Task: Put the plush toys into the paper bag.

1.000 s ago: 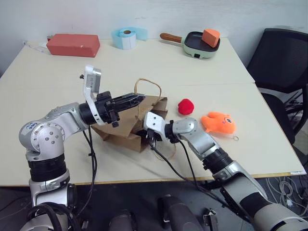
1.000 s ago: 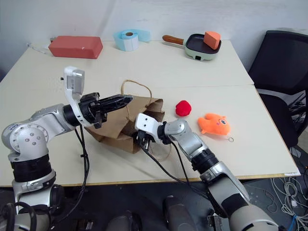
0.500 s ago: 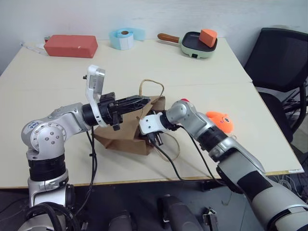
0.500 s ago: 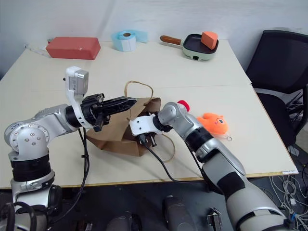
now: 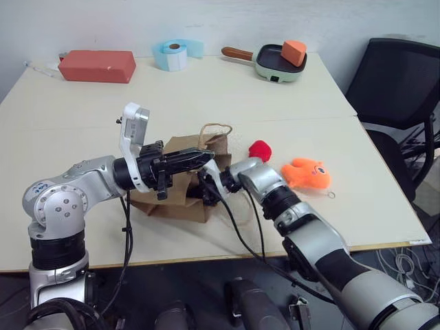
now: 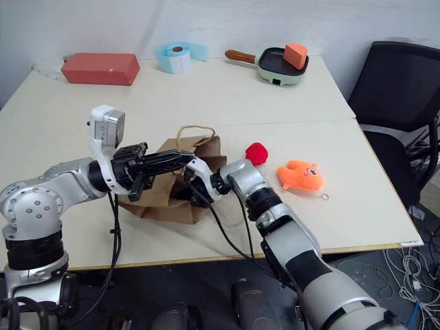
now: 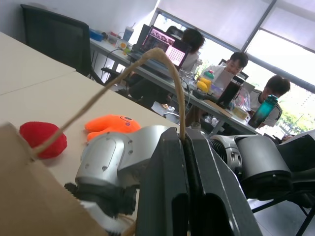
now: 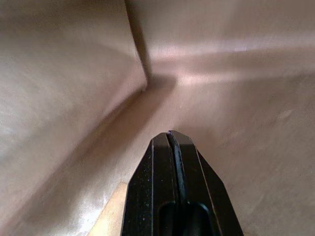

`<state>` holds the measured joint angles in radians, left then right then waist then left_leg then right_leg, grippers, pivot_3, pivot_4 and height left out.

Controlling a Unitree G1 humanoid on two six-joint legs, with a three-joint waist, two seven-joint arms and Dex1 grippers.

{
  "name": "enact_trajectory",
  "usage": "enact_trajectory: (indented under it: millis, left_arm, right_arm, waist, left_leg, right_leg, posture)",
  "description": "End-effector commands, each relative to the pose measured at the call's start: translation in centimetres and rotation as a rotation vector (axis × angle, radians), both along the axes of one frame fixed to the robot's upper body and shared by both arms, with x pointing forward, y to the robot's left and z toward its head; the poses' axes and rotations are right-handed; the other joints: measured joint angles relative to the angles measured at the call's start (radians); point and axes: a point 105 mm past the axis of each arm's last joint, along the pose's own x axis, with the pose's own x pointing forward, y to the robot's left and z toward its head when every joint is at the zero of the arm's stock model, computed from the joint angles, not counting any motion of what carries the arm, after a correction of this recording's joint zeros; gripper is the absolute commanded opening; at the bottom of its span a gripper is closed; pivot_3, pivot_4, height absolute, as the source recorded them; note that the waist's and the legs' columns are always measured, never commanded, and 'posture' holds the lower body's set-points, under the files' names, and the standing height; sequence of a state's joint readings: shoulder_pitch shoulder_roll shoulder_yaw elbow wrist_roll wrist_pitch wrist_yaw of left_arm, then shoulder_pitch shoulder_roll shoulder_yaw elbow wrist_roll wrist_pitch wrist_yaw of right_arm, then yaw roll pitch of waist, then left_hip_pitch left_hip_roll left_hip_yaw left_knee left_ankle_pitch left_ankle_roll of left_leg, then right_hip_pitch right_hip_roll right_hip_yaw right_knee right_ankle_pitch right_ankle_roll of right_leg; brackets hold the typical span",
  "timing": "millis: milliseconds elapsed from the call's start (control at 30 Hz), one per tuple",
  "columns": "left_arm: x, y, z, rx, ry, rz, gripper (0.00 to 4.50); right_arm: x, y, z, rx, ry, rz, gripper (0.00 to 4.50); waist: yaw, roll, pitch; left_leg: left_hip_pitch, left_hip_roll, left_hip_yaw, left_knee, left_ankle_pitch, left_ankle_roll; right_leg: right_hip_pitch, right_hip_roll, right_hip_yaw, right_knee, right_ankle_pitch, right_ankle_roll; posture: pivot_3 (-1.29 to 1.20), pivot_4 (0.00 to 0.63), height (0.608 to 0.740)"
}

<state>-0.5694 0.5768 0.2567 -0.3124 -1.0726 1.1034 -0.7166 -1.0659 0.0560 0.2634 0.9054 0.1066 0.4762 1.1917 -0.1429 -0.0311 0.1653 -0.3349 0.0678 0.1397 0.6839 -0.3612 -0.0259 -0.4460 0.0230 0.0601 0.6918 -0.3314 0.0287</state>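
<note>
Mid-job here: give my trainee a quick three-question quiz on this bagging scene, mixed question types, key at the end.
1. True or false: both plush toys already lie inside the paper bag.
2. What is the left gripper shut on?
A. bag handle
B. red toy
C. pan
3. Where does the right gripper point?

Key:
1. False; the red toy and orange toy lie on the table.
2. A, the bag handle.
3. Into the bag's inside, shut and empty.
</note>
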Motion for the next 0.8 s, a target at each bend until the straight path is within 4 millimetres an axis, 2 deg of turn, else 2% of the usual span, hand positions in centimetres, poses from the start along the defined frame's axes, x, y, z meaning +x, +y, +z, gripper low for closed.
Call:
enact_trajectory:
  millis: [33, 100, 200, 367, 500, 633, 733, 800]
  left_arm:
    - [-0.4, 0.3, 1.4, -0.018, -0.058, 0.003, 0.00]
    - [-0.2, 0.5, 1.8, -0.021, -0.064, 0.007, 0.00]
    - [0.2, 0.8, 2.3, -0.031, -0.081, 0.032, 0.00]
    - [2.5, 2.8, 5.9, -0.181, -0.112, 0.165, 0.00]
    - [3.4, 3.7, 7.8, -0.244, -0.123, 0.206, 0.00]
    - [3.0, 3.0, 7.1, -0.187, -0.134, 0.176, 0.00]
    - [2.7, 2.1, 5.6, -0.134, -0.127, 0.152, 0.00]
    - [2.8, 1.6, 4.3, -0.094, -0.119, 0.156, 0.00]
  right_arm:
    - [1.3, 1.4, 0.7, 0.048, 0.078, -0.179, 0.02]
    - [1.8, 1.6, 0.2, 0.029, 0.097, -0.244, 0.02]
    - [1.9, 1.4, -1.1, -0.053, -0.009, -0.238, 0.02]
    - [2.4, 0.3, -3.6, -0.240, -0.328, -0.170, 0.02]
    - [2.2, -0.2, -4.5, -0.286, -0.328, -0.167, 0.02]
    - [2.3, -0.5, -4.8, -0.291, -0.283, -0.192, 0.02]
    - [2.5, -0.9, -5.0, -0.304, -0.309, -0.189, 0.02]
    - [2.4, -0.6, -4.1, -0.246, -0.336, -0.182, 0.02]
  waist:
    - [0.000, 0.000, 0.000]
    - [0.000, 0.000, 0.000]
    - [0.001, 0.000, 0.000]
    - [0.001, 0.000, 0.000]
    - [0.001, 0.000, 0.000]
    - [0.003, 0.000, -0.001]
    - [0.003, 0.002, -0.002]
    - [0.004, 0.002, -0.002]
  left_leg:
    - [0.000, 0.000, 0.000, 0.000, 0.000, 0.000]
    - [0.000, 0.000, 0.000, 0.000, 0.000, 0.000]
    - [0.000, 0.000, 0.000, 0.000, 0.000, 0.000]
    - [0.000, -0.001, 0.000, 0.000, 0.000, 0.000]
    - [0.002, -0.001, 0.000, 0.000, 0.000, -0.001]
    - [0.002, -0.001, 0.000, 0.000, 0.000, -0.001]
    - [0.002, -0.001, 0.000, 0.000, 0.000, -0.001]
    - [0.002, -0.001, -0.001, 0.000, 0.000, -0.001]
  right_leg:
    - [0.000, 0.000, 0.000, 0.000, 0.000, 0.000]
    - [0.000, 0.000, 0.000, 0.000, 0.000, 0.000]
    - [0.000, 0.000, 0.000, -0.001, 0.000, 0.000]
    - [0.001, 0.000, 0.000, -0.001, 0.000, 0.000]
    - [0.001, 0.000, 0.000, 0.000, 0.000, 0.000]
    - [0.001, -0.001, 0.000, 0.000, 0.000, 0.000]
    - [0.002, -0.001, -0.001, 0.000, 0.000, 0.000]
    - [0.002, -0.001, -0.001, 0.000, 0.000, 0.000]
  posture:
    - [0.00, 0.150, 0.740]
    - [0.00, 0.150, 0.740]
    - [0.00, 0.150, 0.740]
    - [0.00, 0.150, 0.740]
    - [0.00, 0.150, 0.740]
    - [0.00, 0.150, 0.740]
    - [0.00, 0.150, 0.740]
    - [0.00, 0.150, 0.740]
